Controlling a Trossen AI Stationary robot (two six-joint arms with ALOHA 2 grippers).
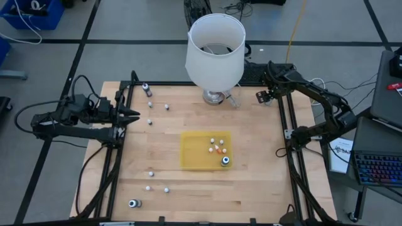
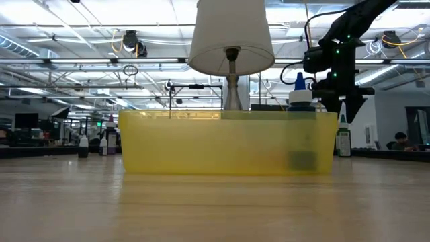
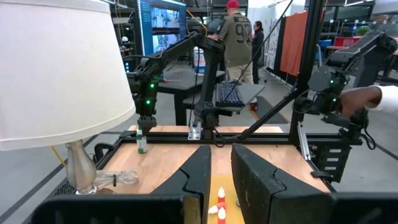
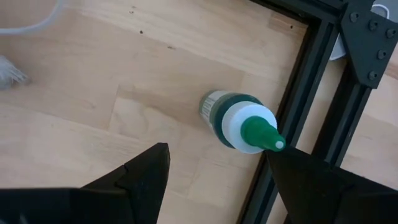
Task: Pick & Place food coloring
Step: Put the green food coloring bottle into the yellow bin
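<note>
A small food coloring bottle point(image 4: 239, 121) with a white collar and a green tip stands upright on the wooden table, close to the black frame rail point(image 4: 292, 118) at the far right. My right gripper point(image 4: 217, 171) hangs open above it, pointing steeply down, a finger on either side and clear of it; the left wrist view shows that gripper point(image 3: 144, 124) just over the bottle point(image 3: 142, 144). Several more bottles lie in the yellow tray point(image 1: 191, 157). Others stand scattered along the table's left side point(image 1: 149, 122). My left gripper point(image 1: 135, 115) waits slightly open at the left edge, held level.
A lamp with a big white shade point(image 1: 215, 44) stands at the far middle, its cord point(image 1: 233, 99) lying near the right gripper. Black frame rails border the table on both sides. A person's hand point(image 3: 360, 99) shows beyond the table's right side; other people stand farther off.
</note>
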